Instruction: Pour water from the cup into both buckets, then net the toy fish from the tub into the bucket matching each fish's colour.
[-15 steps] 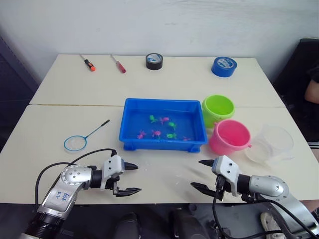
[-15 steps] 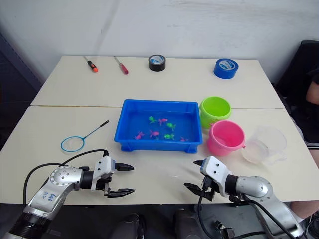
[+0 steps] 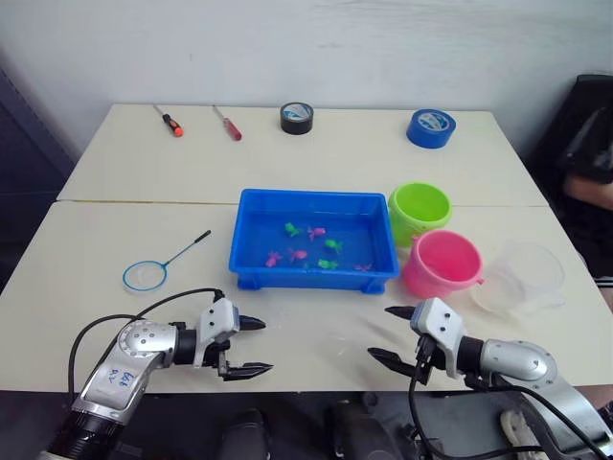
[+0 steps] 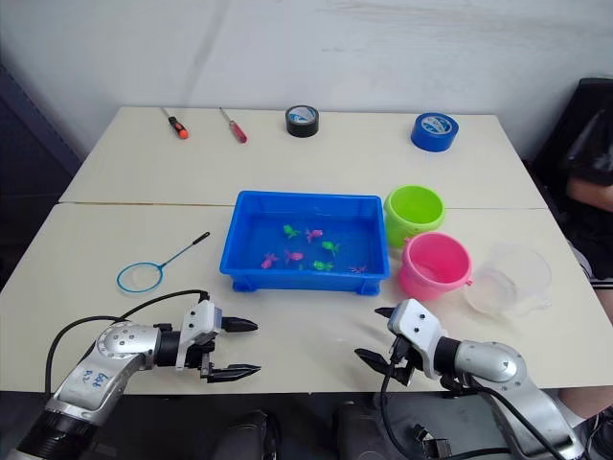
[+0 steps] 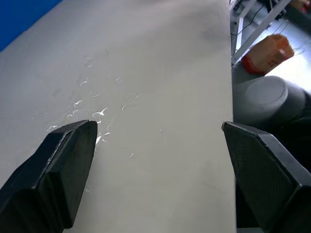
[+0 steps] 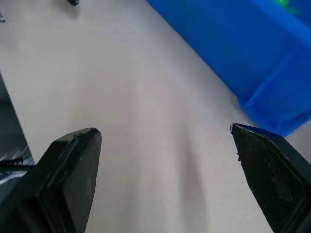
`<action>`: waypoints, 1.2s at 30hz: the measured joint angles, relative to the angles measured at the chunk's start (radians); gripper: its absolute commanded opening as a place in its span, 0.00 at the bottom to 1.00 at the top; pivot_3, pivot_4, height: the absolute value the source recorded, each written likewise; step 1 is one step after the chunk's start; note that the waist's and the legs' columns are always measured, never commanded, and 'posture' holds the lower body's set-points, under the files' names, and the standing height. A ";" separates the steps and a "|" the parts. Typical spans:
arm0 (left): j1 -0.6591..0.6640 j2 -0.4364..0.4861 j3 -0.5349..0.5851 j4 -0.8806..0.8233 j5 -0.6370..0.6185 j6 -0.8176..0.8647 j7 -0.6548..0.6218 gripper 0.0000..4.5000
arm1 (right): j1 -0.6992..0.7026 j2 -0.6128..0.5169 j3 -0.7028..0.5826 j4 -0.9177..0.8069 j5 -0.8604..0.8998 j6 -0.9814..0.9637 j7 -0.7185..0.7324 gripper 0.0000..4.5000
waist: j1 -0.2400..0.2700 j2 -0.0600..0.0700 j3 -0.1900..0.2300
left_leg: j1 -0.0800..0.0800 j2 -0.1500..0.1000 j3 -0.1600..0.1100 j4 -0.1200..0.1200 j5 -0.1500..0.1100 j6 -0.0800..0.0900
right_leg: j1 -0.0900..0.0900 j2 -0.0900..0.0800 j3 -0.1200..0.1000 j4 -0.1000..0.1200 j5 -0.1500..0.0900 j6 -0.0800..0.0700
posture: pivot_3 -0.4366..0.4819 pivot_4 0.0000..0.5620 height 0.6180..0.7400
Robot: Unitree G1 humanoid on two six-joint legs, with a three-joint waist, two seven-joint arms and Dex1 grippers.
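The blue tub sits mid-table holding water and several tiny toy fish, pink and green. To its right stand the lime green bucket and, nearer me, the pink bucket. The clear cup stands right of the pink bucket. The blue-rimmed net lies flat on the table left of the tub. My left gripper hovers open near the front edge, below the tub's left corner. My right gripper is open too, in front of the tub's right corner.
A black-and-orange-handled screwdriver, a red-handled one, a black tape roll and a blue tape roll lie along the far edge. Water droplets spot the table by my left gripper. A person's dark sleeve is at the right.
Some fish have drifted a little in the tub. The person at the right has moved further into view. Both grippers stay almost where they were.
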 measured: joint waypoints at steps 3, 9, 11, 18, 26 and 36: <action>-0.052 0.002 0.017 -0.088 -0.125 0.140 -0.013 1.00 | 0.086 0.015 -0.103 -0.096 0.078 0.069 -0.036 1.00 | 0.009 0.000 0.000 | -0.001 0.000 -0.002 0.000 0.000 0.000 | 0.000 0.000 -0.002 0.000 0.000 0.000 | 0.48 0.27 1.00; -0.247 0.008 0.077 -0.159 -0.290 0.319 -0.021 1.00 | 0.271 0.112 -0.356 -0.271 0.228 0.185 -0.159 1.00 | 0.022 0.001 -0.001 | 0.000 0.000 -0.002 0.000 0.000 -0.002 | 0.002 0.001 -0.002 -0.001 0.000 0.000 | 0.48 0.27 1.00; -0.335 0.011 0.064 -0.151 -0.300 0.339 -0.054 1.00 | 0.368 0.185 -0.506 -0.325 0.313 0.239 -0.239 1.00 | 0.022 0.001 -0.001 | 0.000 -0.001 -0.001 0.000 0.001 -0.003 | 0.001 0.002 -0.001 -0.001 0.000 0.000 | 0.48 0.27 1.00; -0.520 -0.041 0.057 -0.092 -0.343 0.385 -0.086 1.00 | 0.463 0.306 -0.744 -0.352 0.420 0.305 -0.443 1.00 | 0.018 0.002 -0.001 | 0.001 -0.001 0.002 0.000 0.002 -0.004 | 0.001 0.002 0.002 -0.001 0.000 0.000 | 0.48 0.27 1.00; -0.591 -0.096 0.065 -0.081 -0.375 0.422 -0.038 1.00 | 0.262 0.282 -0.764 -0.138 0.402 0.382 -0.641 1.00 | 0.001 0.004 -0.001 | 0.001 -0.002 0.004 -0.001 0.003 -0.006 | -0.001 0.002 0.006 -0.001 0.000 0.001 | 0.48 0.27 1.00; -0.592 -0.109 0.066 -0.087 -0.374 0.426 0.032 1.00 | 0.050 0.186 -0.746 0.154 0.277 0.355 -0.668 1.00 | 0.000 0.006 0.000 | 0.001 -0.002 0.004 -0.001 0.005 -0.007 | -0.001 0.003 0.007 -0.001 0.000 0.001 | 0.48 0.27 1.00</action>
